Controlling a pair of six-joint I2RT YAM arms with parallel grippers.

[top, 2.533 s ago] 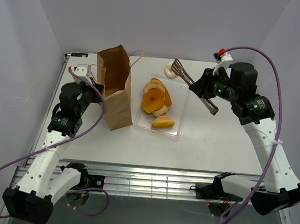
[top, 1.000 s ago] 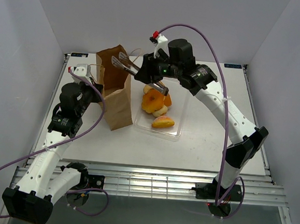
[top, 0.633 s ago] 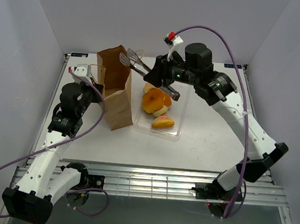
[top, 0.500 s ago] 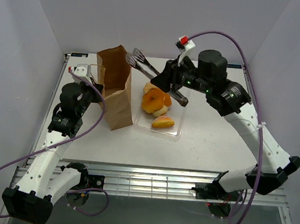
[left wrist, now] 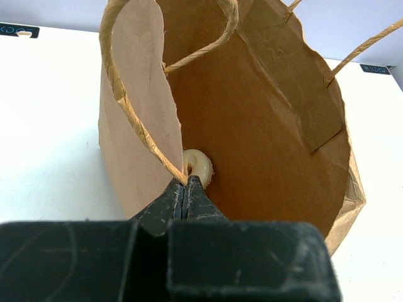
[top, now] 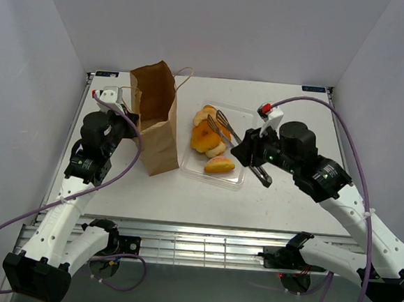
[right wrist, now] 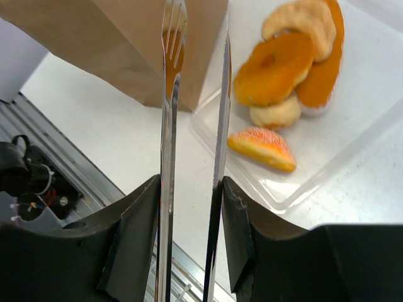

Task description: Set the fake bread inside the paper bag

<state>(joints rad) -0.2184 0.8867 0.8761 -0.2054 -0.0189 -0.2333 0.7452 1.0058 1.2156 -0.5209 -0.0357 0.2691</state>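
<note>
**One roll in the bag, the rest in the tray**

The paper bag [top: 155, 119] stands upright and open on the white desk [top: 297, 102], left of centre in the top view, its string handles looping above the rim. The left arm [top: 94, 142] reaches up to it from the lower left. In the left wrist view the left jaws are clenched on the bag's near wall, at its top edge where a handle [left wrist: 135, 119] is fixed. Behind that pinch, down inside the bag, lies one pale cream ring [left wrist: 199, 167] of the fake bread.

The rest of the fake bread [top: 209, 134] sits in a clear plastic tray [top: 236, 180] just right of the bag, at the middle of the top view. It is a stack of an orange ring doughnut [right wrist: 274, 68], other orange pieces and pale rolls. One orange wedge [top: 219, 165] lies apart from the stack, toward the tray's lower edge.

The right arm [top: 313, 167] comes in from the lower right. The right jaws grasp thin metal tongs [top: 226, 127], pressing on the two blades from outside. The blades stand a little apart with nothing between them. From above, their tips lie over the stack in the tray. Whether they touch a pastry cannot be told.
</note>
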